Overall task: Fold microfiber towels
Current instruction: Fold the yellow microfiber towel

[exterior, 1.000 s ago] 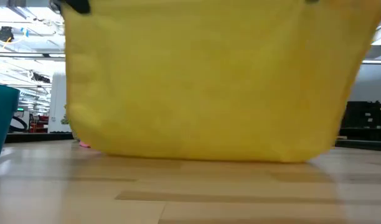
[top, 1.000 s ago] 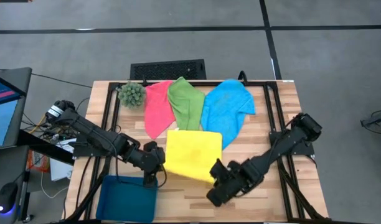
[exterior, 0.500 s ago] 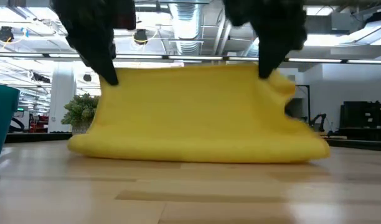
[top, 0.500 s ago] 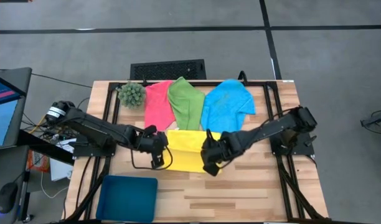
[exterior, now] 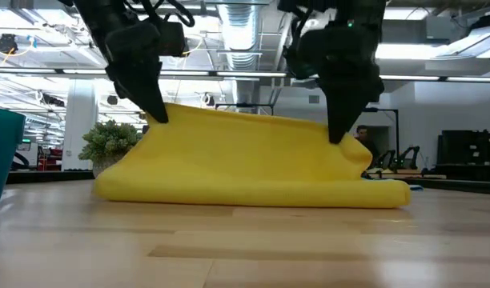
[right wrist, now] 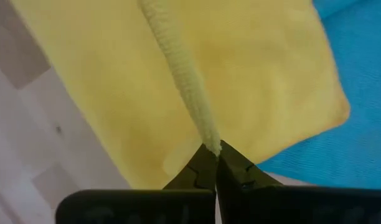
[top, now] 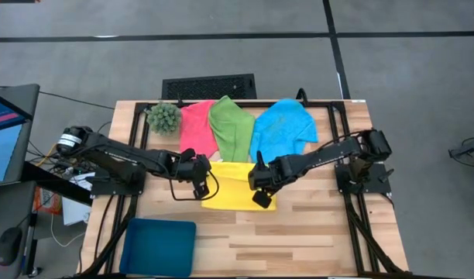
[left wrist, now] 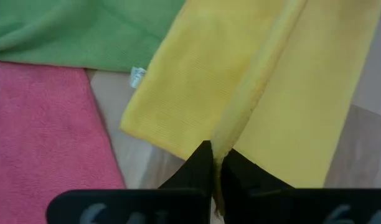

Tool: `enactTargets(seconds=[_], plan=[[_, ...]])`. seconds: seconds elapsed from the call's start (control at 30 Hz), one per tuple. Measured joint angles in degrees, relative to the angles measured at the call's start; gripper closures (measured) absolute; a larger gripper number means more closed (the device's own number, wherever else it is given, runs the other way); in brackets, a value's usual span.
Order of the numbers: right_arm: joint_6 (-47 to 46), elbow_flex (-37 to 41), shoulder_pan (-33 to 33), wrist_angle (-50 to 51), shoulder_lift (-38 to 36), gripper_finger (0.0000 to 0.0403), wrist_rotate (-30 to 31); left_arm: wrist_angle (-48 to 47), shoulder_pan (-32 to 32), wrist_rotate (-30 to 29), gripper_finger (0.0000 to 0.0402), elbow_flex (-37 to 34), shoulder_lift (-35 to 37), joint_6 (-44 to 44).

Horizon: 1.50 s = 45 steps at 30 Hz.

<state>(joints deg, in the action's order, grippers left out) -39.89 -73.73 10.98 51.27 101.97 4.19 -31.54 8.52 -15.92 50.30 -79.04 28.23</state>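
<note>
Yellow towel (top: 235, 188) lies doubled over mid-table, near the front edges of the pink towel (top: 192, 133), green towel (top: 230, 128) and blue towel (top: 282, 133). Left gripper (top: 203, 184) and right gripper (top: 258, 188) each pinch its raised top edge.

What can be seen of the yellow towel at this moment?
The yellow towel is a plain, soft, fine-ribbed cloth, doubled over on the wooden table with its fold toward the near side. Its upper layer is lifted along one edge: the left gripper is shut on one corner and the right gripper on the other. It lies just in front of the green towel, and one corner overlaps the blue towel.
</note>
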Motion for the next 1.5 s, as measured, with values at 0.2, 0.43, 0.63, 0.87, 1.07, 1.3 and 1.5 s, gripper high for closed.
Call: enactTargets(seconds=[0.2, 0.43, 0.63, 0.87, 1.07, 1.3, 1.5], plan=[[2.05, 0.19, -1.26, 0.1, 0.0, 0.0384, -0.09, 0.87, -1.93, -0.05, 0.0361, 0.0, -2.68, -1.77], [2.85, 0.17, -2.79, 0.13, 0.0, 0.0366, 0.22, 2.39, -2.54, -0.85, 0.0316, -0.05, -5.94, -2.29], [2.49, 0.13, -5.28, 1.44, 0.0, 0.0327, 1.66, 3.18, -2.72, -1.62, 0.0285, -0.04, -6.12, -3.43], [4.03, 0.13, -9.73, 3.96, 0.0, 0.0265, 2.54, 3.6, -5.06, -2.57, 0.0233, -0.03, -6.12, -4.91], [4.54, 0.11, -11.51, 4.4, -1.15, 0.0217, 1.74, 2.93, -6.18, -1.94, 0.0202, 0.0, -5.6, -4.92], [6.44, 0.07, -0.36, -0.17, -11.65, 0.0199, 8.55, 3.43, -3.22, 6.23, 0.0204, 0.01, 1.14, -8.65], [8.39, 1.37, 13.02, -3.88, -13.66, 0.0206, 16.6, 7.03, 5.59, 10.5, 0.0207, 0.07, 2.83, -18.25]])
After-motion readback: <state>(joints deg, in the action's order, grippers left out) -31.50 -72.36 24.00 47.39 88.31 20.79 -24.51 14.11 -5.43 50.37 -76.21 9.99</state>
